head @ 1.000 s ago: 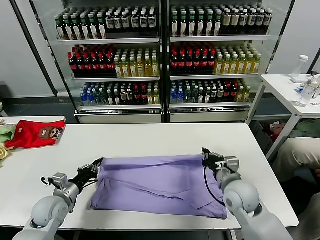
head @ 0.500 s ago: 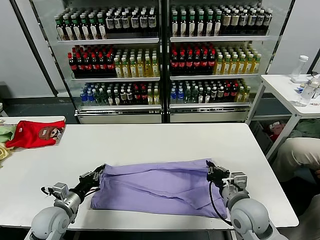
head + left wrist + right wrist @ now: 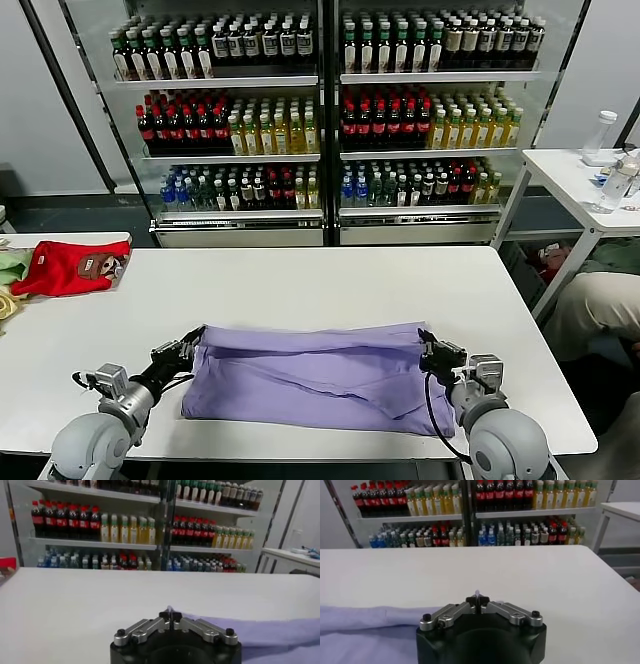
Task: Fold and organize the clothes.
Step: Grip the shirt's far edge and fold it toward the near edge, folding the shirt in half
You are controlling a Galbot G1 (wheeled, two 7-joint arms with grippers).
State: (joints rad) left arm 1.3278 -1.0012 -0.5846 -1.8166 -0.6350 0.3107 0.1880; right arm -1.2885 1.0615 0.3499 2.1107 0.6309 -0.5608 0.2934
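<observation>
The lavender T-shirt (image 3: 310,375) lies folded in a wide band across the near part of the white table (image 3: 300,280); its print and neck label are hidden. My left gripper (image 3: 196,338) is shut on the shirt's far left corner; in the left wrist view (image 3: 170,614) a tip of purple cloth pokes out between the closed jaws and the shirt (image 3: 270,630) trails off to one side. My right gripper (image 3: 427,343) is shut on the far right corner; in the right wrist view (image 3: 477,600) a sliver of cloth shows between the jaws, with the shirt (image 3: 365,625) beside it.
A red garment with a brown cartoon patch (image 3: 70,267) lies at the table's far left, with pale green and yellow garments (image 3: 8,275) beside it. Glass-fronted drink coolers (image 3: 320,120) stand behind the table. A second white table with bottles (image 3: 600,170) is at the right.
Both grippers have pulled the shirt's far edge toward me, folding it over. The shirt now forms a narrower band nearer the table's front edge.
</observation>
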